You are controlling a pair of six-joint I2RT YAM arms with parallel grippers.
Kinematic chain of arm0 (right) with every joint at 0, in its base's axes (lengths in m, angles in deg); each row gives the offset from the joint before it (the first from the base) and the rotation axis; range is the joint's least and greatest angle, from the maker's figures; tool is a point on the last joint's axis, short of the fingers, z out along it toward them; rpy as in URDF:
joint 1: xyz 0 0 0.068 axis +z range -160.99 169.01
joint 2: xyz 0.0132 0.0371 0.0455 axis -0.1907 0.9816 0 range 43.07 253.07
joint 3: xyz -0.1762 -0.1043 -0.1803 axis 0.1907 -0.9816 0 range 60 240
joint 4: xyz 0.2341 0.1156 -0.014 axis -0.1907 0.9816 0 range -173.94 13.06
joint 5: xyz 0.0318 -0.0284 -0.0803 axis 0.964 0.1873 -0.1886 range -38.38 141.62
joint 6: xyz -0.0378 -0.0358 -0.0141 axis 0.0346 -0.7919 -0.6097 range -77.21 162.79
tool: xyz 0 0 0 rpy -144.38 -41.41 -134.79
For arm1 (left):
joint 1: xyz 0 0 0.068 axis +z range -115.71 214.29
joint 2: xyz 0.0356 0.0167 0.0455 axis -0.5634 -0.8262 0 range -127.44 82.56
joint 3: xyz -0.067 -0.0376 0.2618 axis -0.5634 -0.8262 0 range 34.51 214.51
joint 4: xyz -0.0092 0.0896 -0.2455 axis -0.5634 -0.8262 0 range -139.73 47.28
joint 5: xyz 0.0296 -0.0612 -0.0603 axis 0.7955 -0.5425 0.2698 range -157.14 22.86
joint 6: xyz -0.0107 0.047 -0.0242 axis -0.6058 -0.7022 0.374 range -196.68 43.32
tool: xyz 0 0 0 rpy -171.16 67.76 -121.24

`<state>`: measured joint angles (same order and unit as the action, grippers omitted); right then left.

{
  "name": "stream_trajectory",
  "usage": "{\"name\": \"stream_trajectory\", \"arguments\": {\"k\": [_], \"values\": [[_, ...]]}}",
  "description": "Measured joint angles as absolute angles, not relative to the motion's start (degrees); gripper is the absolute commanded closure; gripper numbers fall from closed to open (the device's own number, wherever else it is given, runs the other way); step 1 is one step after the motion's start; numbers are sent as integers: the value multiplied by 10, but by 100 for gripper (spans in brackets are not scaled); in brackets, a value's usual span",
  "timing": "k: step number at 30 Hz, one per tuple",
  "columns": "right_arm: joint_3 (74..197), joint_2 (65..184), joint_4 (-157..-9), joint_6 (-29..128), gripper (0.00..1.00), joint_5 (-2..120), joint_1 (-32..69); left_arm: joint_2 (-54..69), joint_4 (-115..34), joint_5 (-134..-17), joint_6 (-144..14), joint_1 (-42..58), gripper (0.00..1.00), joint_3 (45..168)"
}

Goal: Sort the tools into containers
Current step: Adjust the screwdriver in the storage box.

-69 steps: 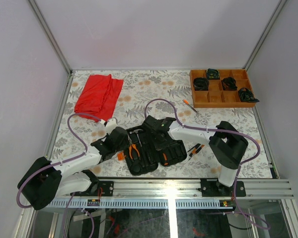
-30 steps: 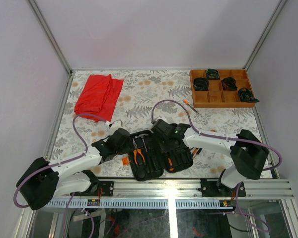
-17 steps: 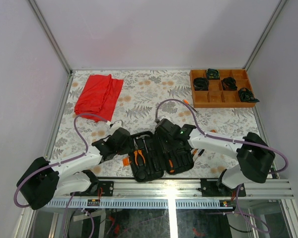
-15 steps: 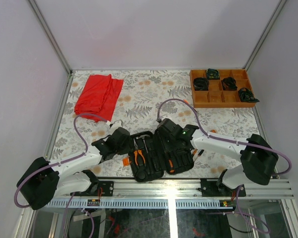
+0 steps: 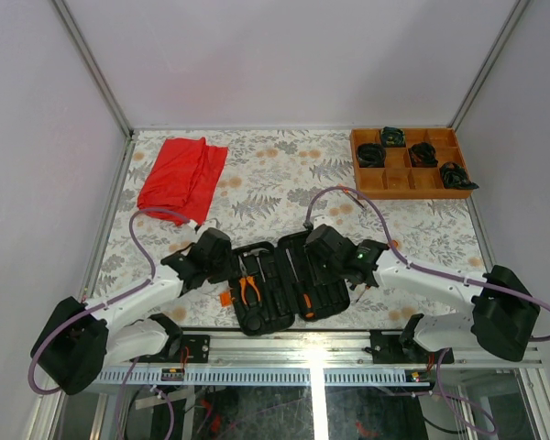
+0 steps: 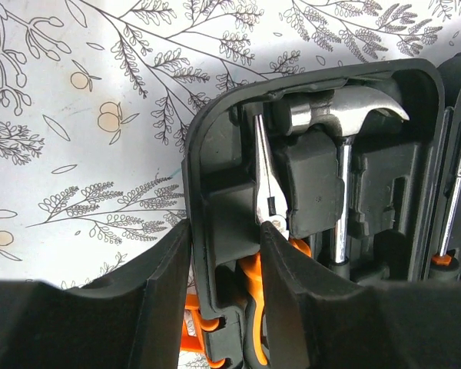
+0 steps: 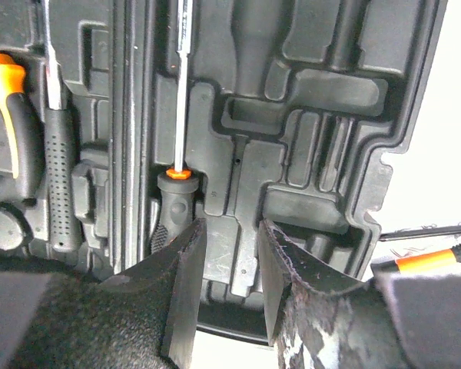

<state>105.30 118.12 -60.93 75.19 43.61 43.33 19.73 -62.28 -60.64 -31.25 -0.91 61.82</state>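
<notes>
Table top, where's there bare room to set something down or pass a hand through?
The widest bare patch is the far middle of the table, between the red cloth and the wooden tray. A smaller one lies right, between the tray and the right arm. The near middle is crowded: open tool case, left arm at it too.

Pale lilac walls (image 5: 284,55) enclose a floral-patterned table (image 5: 275,174).

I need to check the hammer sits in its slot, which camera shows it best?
Left wrist view: the hammer lies close up in the case, silver head and shaft clear. The top view shows it tiny; the right wrist shows only what may be its handle.
</notes>
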Motion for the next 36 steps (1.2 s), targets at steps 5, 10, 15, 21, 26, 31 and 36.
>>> {"name": "stream_trajectory", "arguments": {"k": [5,10,15,21,26,31,36], "values": [[1045,1175,-637,754,61,464,433,202,-640,-607,-320,-9,50,627],[1044,1184,-658,758,65,498,433,223,-661,-606,-327,-9,43,653],[1044,1226,-671,760,70,532,432,243,-682,-597,-328,-9,42,683],[1044,1255,-685,762,75,563,432,246,-697,-595,-328,-9,45,707],[1045,1265,-687,763,89,569,431,223,-694,-597,-329,-18,51,729],[1055,1272,-676,767,92,566,430,182,-672,-607,-328,-51,52,745],[1054,1272,-677,776,95,566,430,120,-629,-621,-321,-75,60,770]]}}
